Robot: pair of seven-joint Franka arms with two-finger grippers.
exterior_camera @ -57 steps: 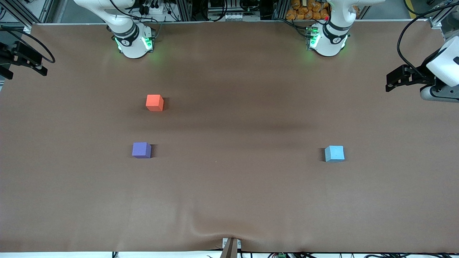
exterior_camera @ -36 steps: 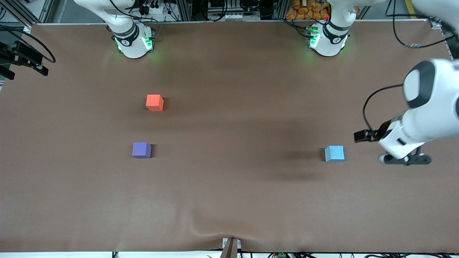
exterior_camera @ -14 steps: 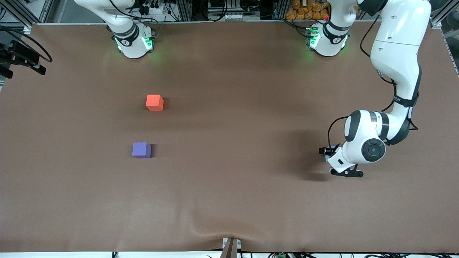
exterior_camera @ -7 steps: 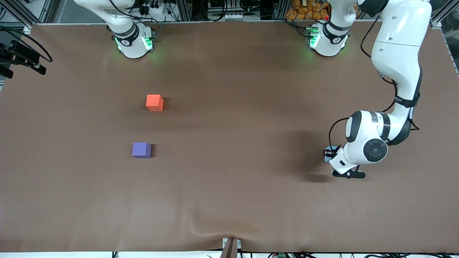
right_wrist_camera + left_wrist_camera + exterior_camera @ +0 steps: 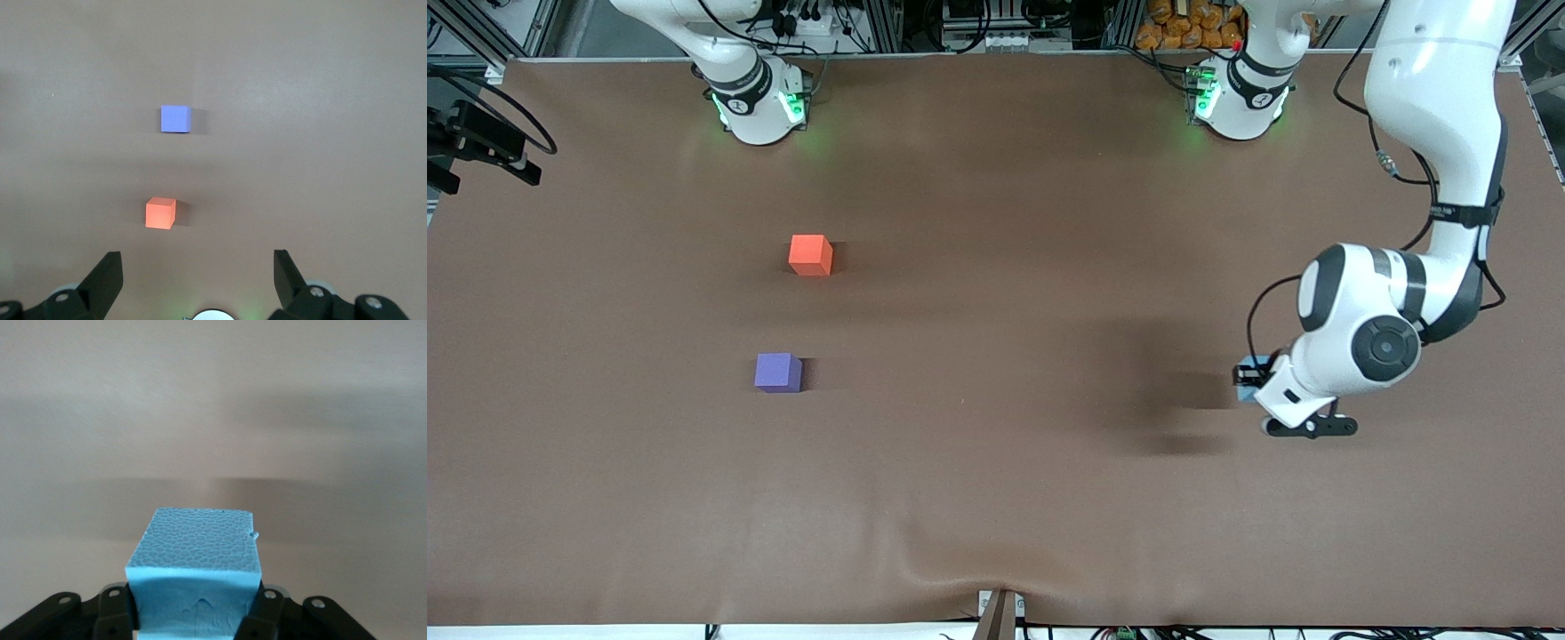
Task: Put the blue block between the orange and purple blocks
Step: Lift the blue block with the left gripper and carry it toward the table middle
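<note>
The blue block [image 5: 1246, 374] is clamped between the fingers of my left gripper [image 5: 1256, 384], just above the table toward the left arm's end. In the left wrist view the block [image 5: 197, 547] fills the space between the black fingers [image 5: 113, 610] of the left gripper [image 5: 193, 617]. The orange block [image 5: 810, 254] and the purple block [image 5: 777, 372] sit apart toward the right arm's end, the purple one nearer the front camera. My right gripper [image 5: 197, 260] is open and empty, high over the table's edge at the right arm's end, and waits. It sees the orange block [image 5: 161, 213] and the purple block [image 5: 175, 119].
The brown table mat [image 5: 996, 462] has a crease near its front edge. The two arm bases [image 5: 758, 107] stand along the table's back edge. Bare mat lies between the orange and purple blocks.
My left arm swung in from its end of the table, came down over the blue block and shut on it. It now holds the block slightly raised. The right arm has not moved.
</note>
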